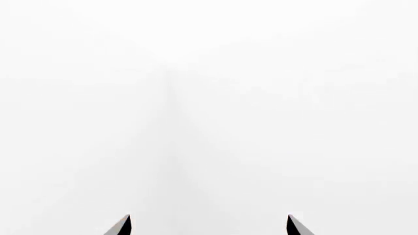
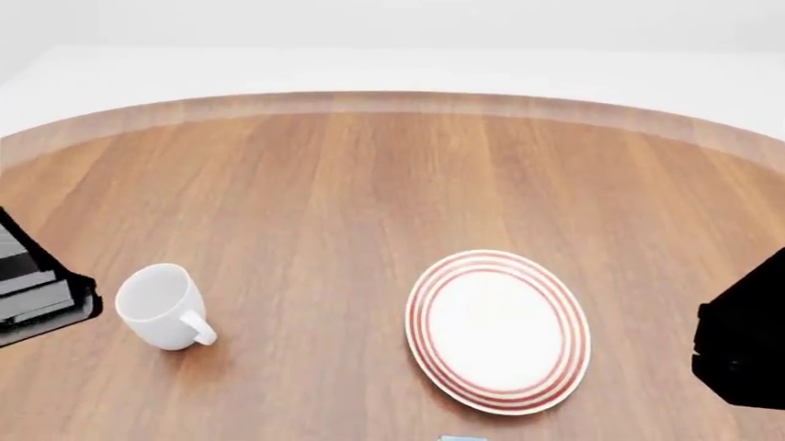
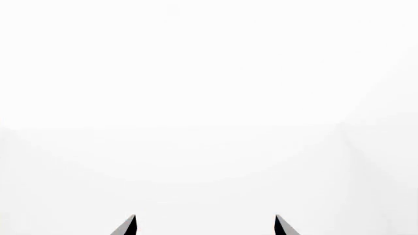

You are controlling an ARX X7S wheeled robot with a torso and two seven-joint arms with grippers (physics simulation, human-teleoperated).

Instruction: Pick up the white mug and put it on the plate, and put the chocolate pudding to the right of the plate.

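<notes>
Head view, nearest edge, 6 o'clock: a sliver of light blue, cut off by the frame, just below the plate; too little shows to identify it as the chocolate pudding.

At 5 o'clock of centre: the plate (image 2: pixel 498 331), round, white, red rings at the rim, flat on the wooden table (image 2: pixel 368 184), nothing on it.

At 8 o'clock: the white mug (image 2: pixel 164 306), standing upright with its handle toward 4 o'clock, well apart from the plate.

At 9 o'clock, frame edge: a dark part of the left arm (image 2: pixel 37 285), just beside the mug, not touching it. At 3 o'clock, frame edge: a dark block of the right arm (image 2: pixel 744 344), near the plate's rim. Neither gripper itself shows here.

Farther off: the table's curved edge, then pale floor.

Left wrist view: left gripper (image 1: pixel 209 225), two dark fingertips (image 1: pixel 121 226) spread wide apart, nothing between them, facing blank white.

Right wrist view: right gripper (image 3: pixel 205 225), fingertips (image 3: pixel 127 226) likewise spread, nothing held, white surround. Neither wrist view shows table, mug or plate.
</notes>
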